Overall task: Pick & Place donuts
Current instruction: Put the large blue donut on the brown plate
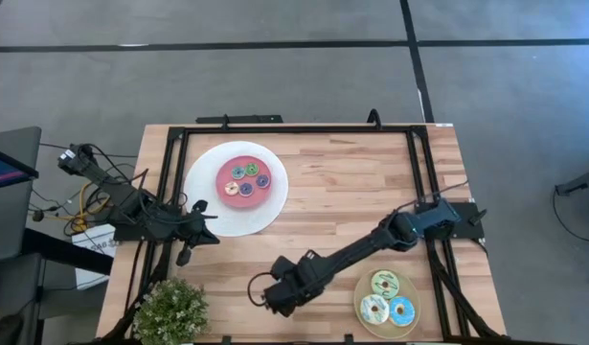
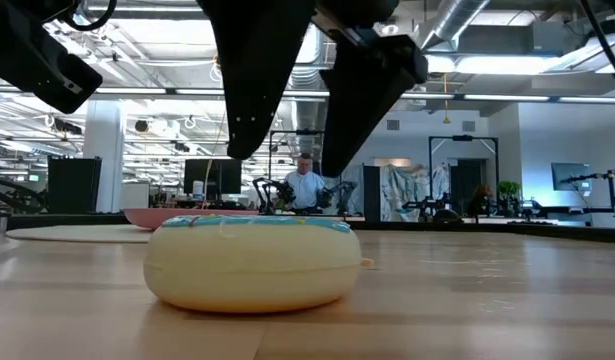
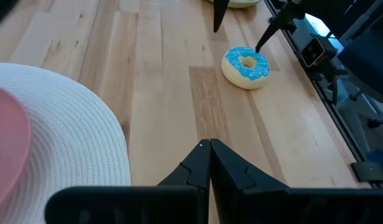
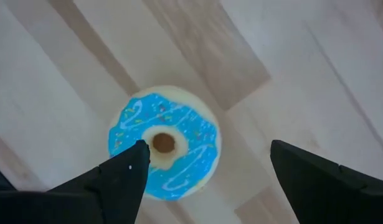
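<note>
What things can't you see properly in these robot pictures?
- Blue donut: in the high view the right gripper and its arm cover it.
- Tiny donuts on the pink plate: too small in the high view to show details.
- Potted plant: cut off by the high view's bottom edge.
- Person behind the table: far off in the low view.

From overhead I can't see the blue donut (image 4: pixel 164 144) at all; the right arm covers it near the table's (image 1: pixel 342 192) front edge. Right gripper (image 1: pixel 265 299) fingertips are lost under its own body there too. Tiny donuts (image 1: pixel 246 178) on the pink plate (image 1: pixel 206 206): too small to count w/ confidence. Tan plate (image 1: pixel 409 290) is just above the pic's bottom edge. Potted plant (image 1: pixel 169 311) at the front-left corner is cropped. Low view: arms cut off at top; person (image 2: pixel 305 187) in bkgd tiny, no detail.
</note>
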Action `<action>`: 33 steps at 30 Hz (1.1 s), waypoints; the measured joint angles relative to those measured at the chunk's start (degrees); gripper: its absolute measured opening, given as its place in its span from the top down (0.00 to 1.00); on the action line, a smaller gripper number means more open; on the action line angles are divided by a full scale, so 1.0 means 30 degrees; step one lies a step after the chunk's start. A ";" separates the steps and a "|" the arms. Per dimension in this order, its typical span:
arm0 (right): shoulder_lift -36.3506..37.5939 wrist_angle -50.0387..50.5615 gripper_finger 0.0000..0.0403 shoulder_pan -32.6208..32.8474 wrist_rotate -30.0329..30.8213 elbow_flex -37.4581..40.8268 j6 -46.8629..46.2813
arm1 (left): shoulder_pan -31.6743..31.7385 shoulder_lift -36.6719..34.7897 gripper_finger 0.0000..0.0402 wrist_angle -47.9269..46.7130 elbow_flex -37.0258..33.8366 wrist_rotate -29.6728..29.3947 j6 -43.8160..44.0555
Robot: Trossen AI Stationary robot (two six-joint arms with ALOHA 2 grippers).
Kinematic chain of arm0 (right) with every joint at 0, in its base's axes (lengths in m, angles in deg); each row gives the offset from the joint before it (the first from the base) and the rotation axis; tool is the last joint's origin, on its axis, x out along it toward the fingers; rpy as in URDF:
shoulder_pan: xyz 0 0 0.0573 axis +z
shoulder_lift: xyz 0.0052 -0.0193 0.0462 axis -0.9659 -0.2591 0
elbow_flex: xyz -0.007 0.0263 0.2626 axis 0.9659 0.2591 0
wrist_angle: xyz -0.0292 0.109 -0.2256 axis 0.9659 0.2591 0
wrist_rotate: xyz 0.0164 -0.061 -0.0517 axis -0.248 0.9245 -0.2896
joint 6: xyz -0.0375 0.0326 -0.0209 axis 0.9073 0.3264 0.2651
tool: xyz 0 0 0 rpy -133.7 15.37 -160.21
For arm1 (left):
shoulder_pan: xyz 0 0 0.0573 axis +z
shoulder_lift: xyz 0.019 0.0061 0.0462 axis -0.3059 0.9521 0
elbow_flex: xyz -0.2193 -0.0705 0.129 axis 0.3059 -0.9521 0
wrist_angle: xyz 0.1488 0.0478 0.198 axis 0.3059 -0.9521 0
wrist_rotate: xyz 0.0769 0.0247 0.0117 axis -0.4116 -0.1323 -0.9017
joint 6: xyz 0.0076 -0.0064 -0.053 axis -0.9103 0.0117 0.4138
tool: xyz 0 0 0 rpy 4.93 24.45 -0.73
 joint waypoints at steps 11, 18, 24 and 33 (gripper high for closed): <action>-0.1066 -0.1117 0.21 -0.0583 -0.1242 -0.0022 0.1701 | 0.0001 -0.0002 1.00 -0.1022 0.0000 0.0015 -0.0164; -0.1129 -0.0602 0.21 -0.0731 -0.1628 0.0000 0.1882 | 0.0004 -0.0007 1.00 -0.1147 0.0000 0.0015 -0.0164; -0.1141 -0.0073 0.21 -0.0731 -0.1965 0.0000 0.2361 | -0.0003 -0.0007 1.00 -0.1282 0.0000 0.0015 -0.0164; -0.1304 -0.0816 0.21 -0.0731 -0.1884 0.0007 0.3173 | 0.0001 -0.0007 1.00 -0.1282 0.0000 0.0000 -0.0164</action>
